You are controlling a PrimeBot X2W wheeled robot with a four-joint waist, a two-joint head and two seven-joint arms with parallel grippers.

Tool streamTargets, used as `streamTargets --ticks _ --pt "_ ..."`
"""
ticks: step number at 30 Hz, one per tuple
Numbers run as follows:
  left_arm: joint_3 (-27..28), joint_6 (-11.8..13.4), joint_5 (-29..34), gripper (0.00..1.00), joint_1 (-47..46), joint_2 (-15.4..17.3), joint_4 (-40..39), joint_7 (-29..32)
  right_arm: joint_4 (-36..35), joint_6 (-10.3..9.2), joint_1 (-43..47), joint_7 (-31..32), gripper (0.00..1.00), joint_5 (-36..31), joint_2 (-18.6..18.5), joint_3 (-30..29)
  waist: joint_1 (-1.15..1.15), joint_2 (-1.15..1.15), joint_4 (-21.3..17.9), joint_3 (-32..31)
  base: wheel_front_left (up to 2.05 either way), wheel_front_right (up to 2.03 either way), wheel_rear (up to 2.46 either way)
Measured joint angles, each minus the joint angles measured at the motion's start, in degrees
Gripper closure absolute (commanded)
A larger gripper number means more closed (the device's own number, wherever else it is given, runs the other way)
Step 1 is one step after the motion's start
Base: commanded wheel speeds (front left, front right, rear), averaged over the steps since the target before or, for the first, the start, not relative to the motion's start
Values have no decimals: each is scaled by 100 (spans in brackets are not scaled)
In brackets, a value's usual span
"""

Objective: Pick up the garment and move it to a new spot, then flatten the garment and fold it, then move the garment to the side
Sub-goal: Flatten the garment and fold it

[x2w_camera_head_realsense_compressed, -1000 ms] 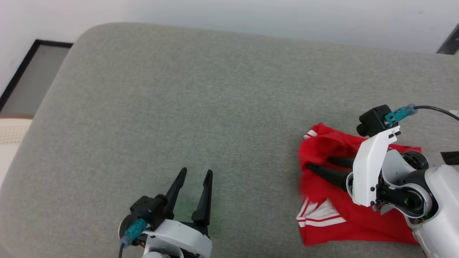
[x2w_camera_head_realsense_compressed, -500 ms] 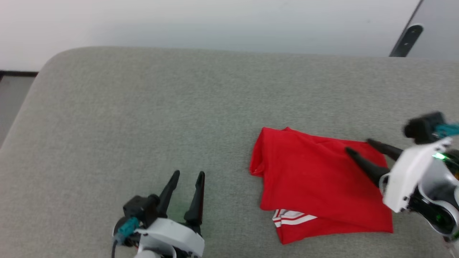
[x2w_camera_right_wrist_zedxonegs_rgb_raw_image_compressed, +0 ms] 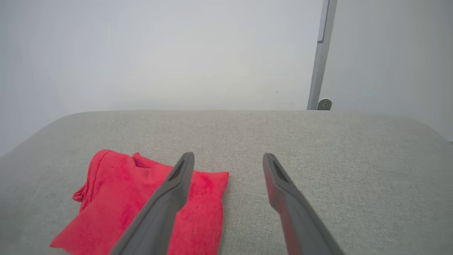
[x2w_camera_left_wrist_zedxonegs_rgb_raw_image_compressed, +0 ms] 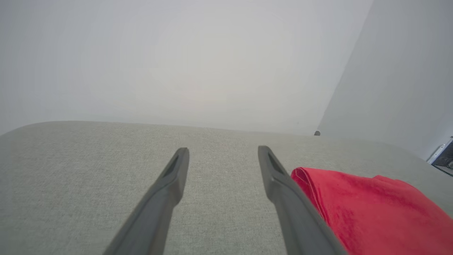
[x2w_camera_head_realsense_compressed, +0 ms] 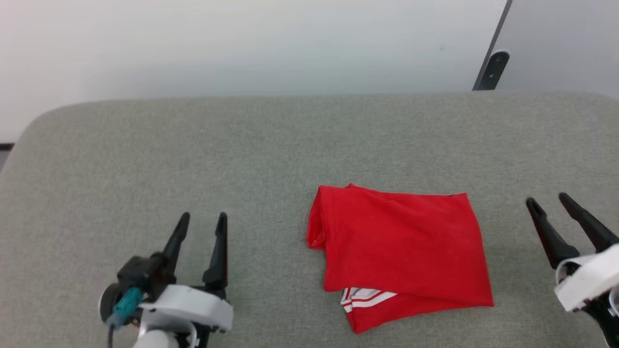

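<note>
Upholstery (x2w_camera_head_realsense_compressed: 242, 159), grey and woven, is forming the work surface under everything. The garment (x2w_camera_head_realsense_compressed: 401, 246) is lying folded on it, right of centre in the head view, between the two grippers and touching neither. Its longer side is running left to right. A rolled fold is facing the robot's left, plain red is facing up, and white striped trim (x2w_camera_head_realsense_compressed: 365, 297) is peeking out at the near edge. The left gripper (x2w_camera_head_realsense_compressed: 202, 217) is sitting well apart from the cloth, fingers spread and holding nothing. The right gripper (x2w_camera_head_realsense_compressed: 546, 200) is standing near the garment's right edge, fingers likewise spread and empty.
</note>
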Motion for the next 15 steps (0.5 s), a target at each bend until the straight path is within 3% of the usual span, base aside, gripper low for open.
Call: streamTargets --ticks 6,15 --pt "162 18 23 0 603 86 -352 0 -141 0 562 -270 0 -71 157 -330 0 0 -115 -247 0 0 0" --pt "176 166 53 0 1562 176 -961 87 -709 0 1482 -86 0 -259 282 -854 0 0 -214 -574 0 0 0"
